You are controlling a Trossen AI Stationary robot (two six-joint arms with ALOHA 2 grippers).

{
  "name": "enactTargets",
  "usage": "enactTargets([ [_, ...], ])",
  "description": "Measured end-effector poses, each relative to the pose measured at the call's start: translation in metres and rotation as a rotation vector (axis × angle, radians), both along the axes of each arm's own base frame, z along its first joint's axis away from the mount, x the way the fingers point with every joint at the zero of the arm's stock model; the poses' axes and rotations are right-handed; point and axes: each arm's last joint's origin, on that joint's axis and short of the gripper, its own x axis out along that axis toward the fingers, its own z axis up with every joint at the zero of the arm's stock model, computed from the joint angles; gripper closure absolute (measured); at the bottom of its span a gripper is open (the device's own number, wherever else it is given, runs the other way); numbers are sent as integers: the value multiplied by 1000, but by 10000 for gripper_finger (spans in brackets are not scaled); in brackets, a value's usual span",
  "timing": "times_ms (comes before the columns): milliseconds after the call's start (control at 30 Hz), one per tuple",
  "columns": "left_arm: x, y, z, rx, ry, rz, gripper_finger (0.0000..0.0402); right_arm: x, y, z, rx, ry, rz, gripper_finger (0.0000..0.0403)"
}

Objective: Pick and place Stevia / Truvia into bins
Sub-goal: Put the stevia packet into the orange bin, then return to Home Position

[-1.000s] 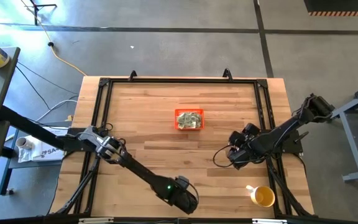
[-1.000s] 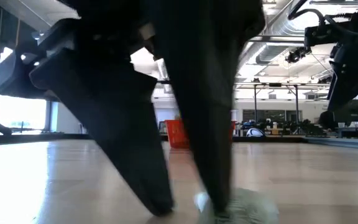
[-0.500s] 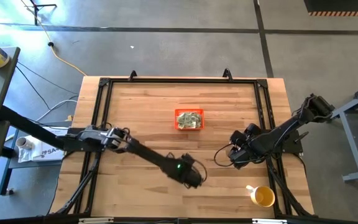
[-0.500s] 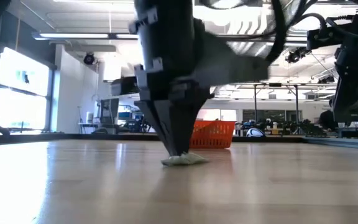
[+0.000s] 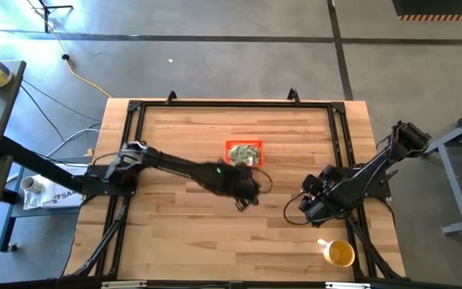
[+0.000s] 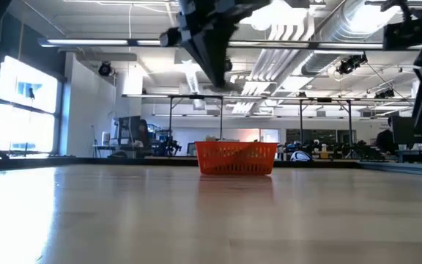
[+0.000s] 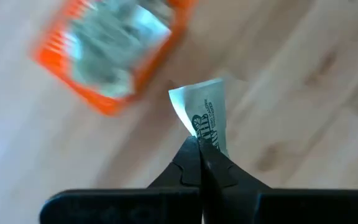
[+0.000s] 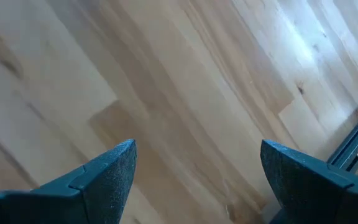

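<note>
My left gripper is shut on one green-and-white Stevia / Truvia packet, above the table's middle and just on the near side of the bin. The orange bin stands at the table's centre and holds several packets. In the low view the left gripper hangs high over the bin. My right gripper hovers open over bare wood at the table's right, with nothing between its fingers. My left gripper pinches the packet by one short end between its two fingertips. The fingers slant down from the table's left. The packet sticks out past the fingertips, slightly curled, and is lifted clear of the table.
A yellow mug stands near the table's near right corner. A black frame runs around the wooden tabletop. Bare wood lies all around the bin.
My left gripper has shut on a packet lying close to the table's near edge. It has lifted the packet clear and carried it up and toward the far edge, close to the bin, turning as it went. My right gripper has shifted slightly toward the near right.
</note>
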Motion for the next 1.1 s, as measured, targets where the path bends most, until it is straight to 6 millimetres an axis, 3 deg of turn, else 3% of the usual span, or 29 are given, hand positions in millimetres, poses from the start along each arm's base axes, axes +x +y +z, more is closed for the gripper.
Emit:
enactTargets([
  [167, 4, 65, 8, 64, 65, -68, 381, -7, 11, 1, 28, -17, 33, 72],
  [267, 14, 107, 5, 8, -10, -123, 381, -11, 17, 0, 60, -19, 39, 73],
  [367, 18, 140, -10, -93, -47, -143, 381, -14, 21, 0, 90, -22, 39, 73],
  [500, 16, 165, -32, -154, -21, -135, 380, -16, 25, 0, 110, -19, 38, 73],
  [667, 19, 167, -55, -106, 56, -118, 319, -17, 26, 0, 114, -22, 44, 73],
  [833, 16, 158, -50, -182, 72, -92, 236, -17, 26, 0, 115, -22, 43, 73],
  [900, 10, 151, -34, -199, 100, -71, 209, -17, 26, 0, 113, -21, 49, 73],
  [1100, -10, 125, 44, -166, -2, -95, 152, -11, 30, 8, 122, -67, 150, 73],
])
